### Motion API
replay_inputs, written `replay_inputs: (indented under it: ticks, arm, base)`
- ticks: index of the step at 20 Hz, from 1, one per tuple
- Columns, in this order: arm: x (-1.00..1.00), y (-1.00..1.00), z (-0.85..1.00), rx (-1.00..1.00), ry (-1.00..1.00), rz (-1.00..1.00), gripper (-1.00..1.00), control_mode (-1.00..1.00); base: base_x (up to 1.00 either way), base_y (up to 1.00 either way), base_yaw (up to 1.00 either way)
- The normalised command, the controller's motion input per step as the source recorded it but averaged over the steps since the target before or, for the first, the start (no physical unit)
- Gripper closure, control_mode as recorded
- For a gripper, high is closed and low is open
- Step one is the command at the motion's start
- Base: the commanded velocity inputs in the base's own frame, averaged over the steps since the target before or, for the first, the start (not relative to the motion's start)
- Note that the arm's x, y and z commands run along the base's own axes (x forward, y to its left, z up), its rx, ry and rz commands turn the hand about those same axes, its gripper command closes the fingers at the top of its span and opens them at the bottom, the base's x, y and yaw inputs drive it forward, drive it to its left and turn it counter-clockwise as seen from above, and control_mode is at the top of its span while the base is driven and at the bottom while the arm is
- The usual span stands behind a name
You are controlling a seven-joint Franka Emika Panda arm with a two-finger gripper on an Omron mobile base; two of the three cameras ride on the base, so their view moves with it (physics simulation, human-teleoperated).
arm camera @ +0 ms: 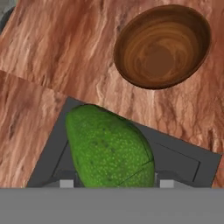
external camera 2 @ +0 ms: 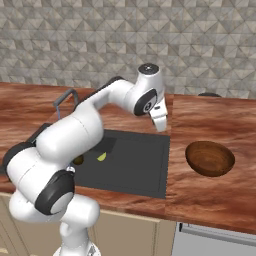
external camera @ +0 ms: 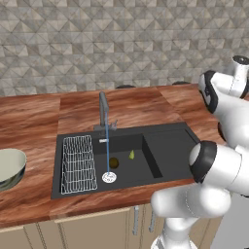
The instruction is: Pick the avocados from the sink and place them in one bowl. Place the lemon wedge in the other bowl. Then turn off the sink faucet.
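1. The hand is part way open and holds the bright green bumpy avocado between its fingers, up over the right edge of the dark grey sink
2. The brown wooden bowl sits empty on the wooden table, right of the sink
3. The dark brown avocado and the small yellow lemon wedge lie in the sink
4. Water runs from the grey metal faucet
5. The pale shiny bowl sits left of the sink

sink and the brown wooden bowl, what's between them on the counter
Just bare wooden countertop. In the right base view nothing sits on the strip between the sink and the brown wooden bowl; the hand view shows the same.
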Motion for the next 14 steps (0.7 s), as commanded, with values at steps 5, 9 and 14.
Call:
replay_inputs:
  ticks: [5, 9, 14]
  arm:
    - [0.0, -0.02, -0.23, -0.2, 0.0, -0.01, 1.0, -1.0]
    - [-0.04, -0.34, -0.23, -0.1, 0.0, -0.07, 1.0, -1.0]
    - [-0.1, -0.54, -0.01, -0.03, 0.02, -0.09, 1.0, -1.0]
  base:
    - [0.0, 0.0, 0.0]
    - [0.0, 0.0, 0.0]
    - [0.0, 0.0, 0.0]
